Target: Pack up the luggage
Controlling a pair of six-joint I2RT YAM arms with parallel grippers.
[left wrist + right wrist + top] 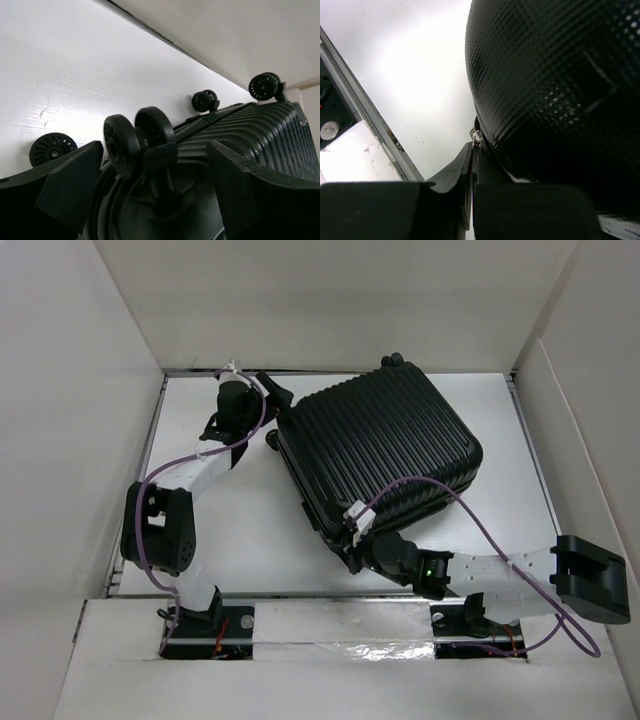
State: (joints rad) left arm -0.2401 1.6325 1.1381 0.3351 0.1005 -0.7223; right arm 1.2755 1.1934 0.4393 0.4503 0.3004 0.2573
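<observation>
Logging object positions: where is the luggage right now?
In the top view the luggage lies shell-up right of centre on the table, its wheeled end by the left gripper, its near corner at the right gripper.

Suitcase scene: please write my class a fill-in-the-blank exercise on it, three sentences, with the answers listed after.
1. The suitcase lies flat on the white table with its lid ____.
2. The left pincer stands open at the end that carries the caster ____.
3. The suitcase's ribbed shell is coloured ____.
Missing words: closed; wheels; black.
</observation>
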